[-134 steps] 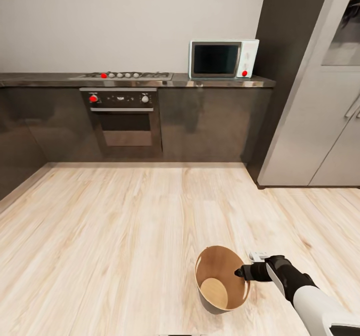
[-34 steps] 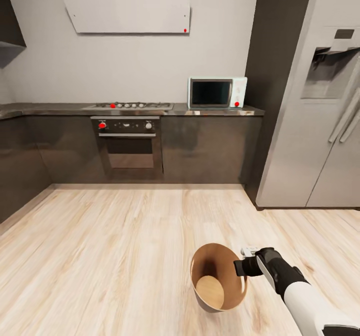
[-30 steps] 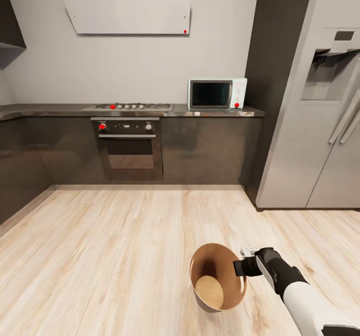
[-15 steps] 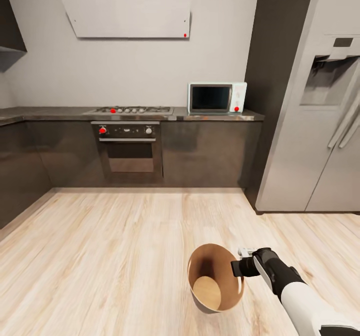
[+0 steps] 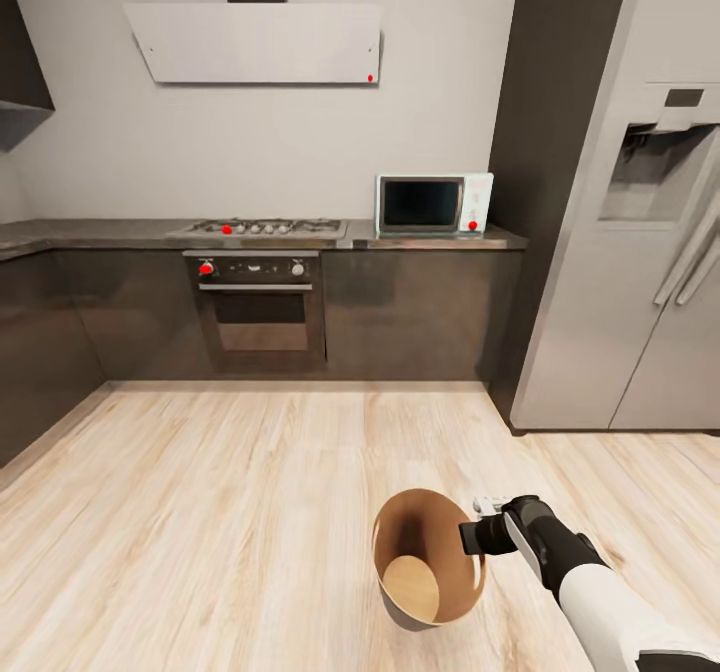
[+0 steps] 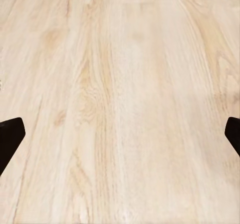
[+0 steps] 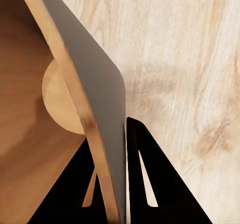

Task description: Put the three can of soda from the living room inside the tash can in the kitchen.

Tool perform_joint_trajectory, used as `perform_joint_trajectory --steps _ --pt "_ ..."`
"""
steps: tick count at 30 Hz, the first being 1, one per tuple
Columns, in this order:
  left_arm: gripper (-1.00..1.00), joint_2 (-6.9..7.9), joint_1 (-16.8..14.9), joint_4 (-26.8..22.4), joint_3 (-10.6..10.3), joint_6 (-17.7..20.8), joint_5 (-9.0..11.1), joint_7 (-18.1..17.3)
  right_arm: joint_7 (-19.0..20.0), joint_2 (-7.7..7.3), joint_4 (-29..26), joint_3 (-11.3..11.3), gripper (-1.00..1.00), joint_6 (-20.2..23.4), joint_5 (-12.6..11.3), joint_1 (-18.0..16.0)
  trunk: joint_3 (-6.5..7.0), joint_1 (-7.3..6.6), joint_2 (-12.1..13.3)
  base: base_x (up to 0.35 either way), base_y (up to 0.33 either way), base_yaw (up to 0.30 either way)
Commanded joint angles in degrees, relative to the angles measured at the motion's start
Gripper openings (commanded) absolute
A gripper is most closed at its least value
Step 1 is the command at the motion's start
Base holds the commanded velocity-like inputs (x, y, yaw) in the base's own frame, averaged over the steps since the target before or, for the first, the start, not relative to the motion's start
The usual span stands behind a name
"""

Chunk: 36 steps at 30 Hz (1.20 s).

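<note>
Bin, the tash can (image 5: 430, 572), is held up off the wood floor (image 5: 200, 512) in the kitchen, near the fridge (image 5: 640, 252). R gripper (image 5: 474, 537) pinches its rim w/ fingers (image 7: 145, 184) close together, one inside, one outside. L gripper (image 6: 120, 139) fingers wide apart over bare floor, holding nothing.

Right arm (image 5: 610, 602): glossy white forearm shell, black wrist section, small pale-grey block beside the wrist. Right gripper (image 7: 116, 174): flat matte-black triangular fingers (image 7: 150, 184), each with a slim slot cut-out. Left gripper fingertips (image 6: 10, 139): plain black, blunt.
</note>
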Motion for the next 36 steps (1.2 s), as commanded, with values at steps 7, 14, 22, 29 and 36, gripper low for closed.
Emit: perform_joint_trajectory --steps 7,14,22,29,36 --pt "1.00 0.00 0.0 0.0 0.0 0.0 0.0 0.0 0.3 0.35 0.0 -0.1 -1.00 0.4 -0.9 0.0 1.27 -1.55 2.8 0.000 0.000 0.000" --pt "1.00 0.00 0.0 0.0 0.0 0.0 0.0 0.0 0.4 0.49 0.0 1.5 -1.00 0.4 -0.9 0.0 2.52 -3.08 5.6 0.000 0.000 0.000" --pt "1.00 0.00 0.0 0.0 0.0 0.0 -0.1 0.0 0.3 1.01 0.0 1.9 -1.00 2.2 -0.9 0.0 3.96 -4.84 8.8 0.000 0.000 0.000" --pt "1.00 0.00 0.0 0.0 0.0 0.0 -0.1 0.0 0.3 1.24 0.0 2.0 -1.00 2.9 -0.9 0.0 5.22 -6.38 11.6 0.000 0.000 0.000" --pt "1.00 0.00 0.0 0.0 0.0 0.0 -0.1 -0.1 0.3 1.26 0.0 2.0 -1.00 2.9 -0.9 0.0 6.47 -7.92 14.5 0.000 0.000 0.000"
